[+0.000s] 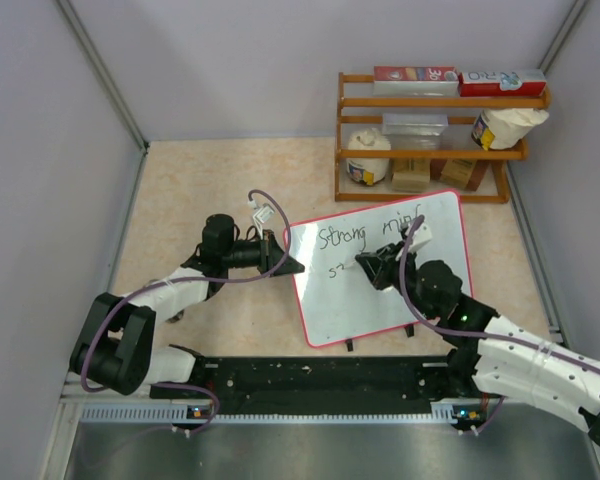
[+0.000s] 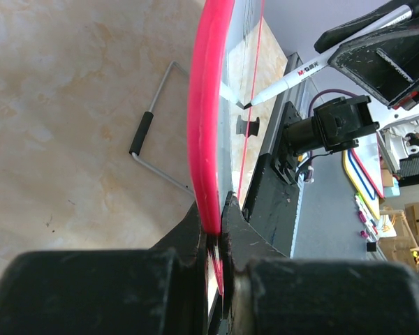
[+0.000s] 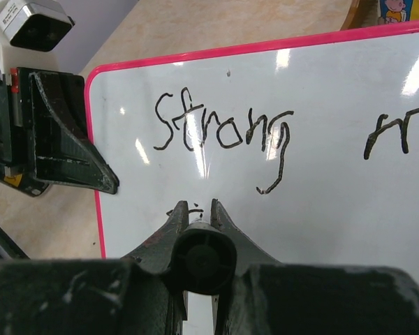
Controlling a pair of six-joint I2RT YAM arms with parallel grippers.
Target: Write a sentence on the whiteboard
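Observation:
The whiteboard (image 1: 390, 300) with a thin red frame stands tilted on the table. On it the sentence (image 1: 345, 238) reads "Strong" and part of "mind" on the top line, with a few small strokes of a second line below (image 1: 333, 270). My left gripper (image 1: 288, 262) is shut on the board's left red edge (image 2: 204, 139). My right gripper (image 1: 365, 265) is shut on a white marker pen (image 2: 314, 66) with a black cap end (image 3: 202, 257), its tip touching the board beside the second-line strokes (image 3: 176, 211).
A wooden shelf (image 1: 435, 155) with jars and boxes stands behind the board at the back right. The board's wire foot (image 2: 143, 132) rests on the beige tabletop. Grey walls close in left and right. A black rail (image 1: 310, 380) runs along the near edge.

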